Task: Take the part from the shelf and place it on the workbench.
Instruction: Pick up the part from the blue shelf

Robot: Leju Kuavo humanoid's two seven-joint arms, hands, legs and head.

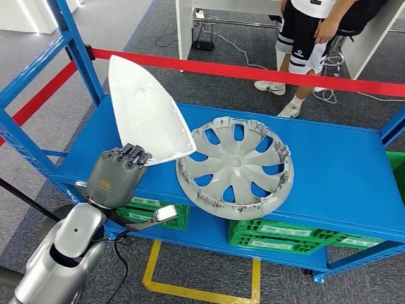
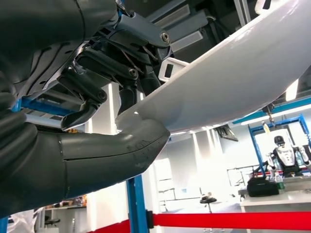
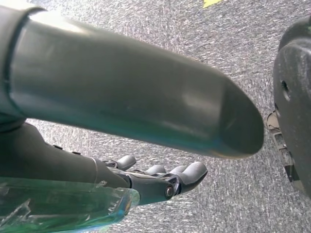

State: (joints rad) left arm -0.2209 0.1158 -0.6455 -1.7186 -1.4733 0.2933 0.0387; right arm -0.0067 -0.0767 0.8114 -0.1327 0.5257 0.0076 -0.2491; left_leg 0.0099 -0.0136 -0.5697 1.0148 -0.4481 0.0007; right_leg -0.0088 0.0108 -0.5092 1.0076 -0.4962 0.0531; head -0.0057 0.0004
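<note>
A: Left side first. The left hand point(image 1: 116, 176) sits at the front edge of the blue shelf point(image 1: 334, 164), gripping the white panel point(image 1: 145, 114) by its near lower edge.

B: Which way does the panel point?

A: It is a curved, roughly triangular shell. The long axis runs from the rounded tip, up and toward the back left near the blue post point(image 1: 78, 47), down to the wide end at the front. One corner of that wide end points right and overlaps the rim of the hubcap point(image 1: 235, 166). The panel stands tilted, most of it lifted off the shelf surface.

B: Fingers?

A: In the left wrist view the thick thumb point(image 2: 110, 150) presses under the panel's point(image 2: 234, 73) edge and the darker fingers point(image 2: 121, 53) curl over the other face. Closed on the panel, a firm pinch.

B: Middle of the shelf?

A: The grey hubcap lies flat, inner side up, just right of the panel. Green crates point(image 1: 291, 234) sit on the lower level.

B: Farther right?

A: A red barrier tape point(image 1: 267, 75) runs behind the shelf; a person point(image 1: 310, 38) in dark shorts and white shoes stands beyond it.

B: Right hand?

A: The right hand point(image 3: 161, 177) hangs above grey carpet point(image 3: 220, 29), fingers loosely apart, holding nothing.
</note>
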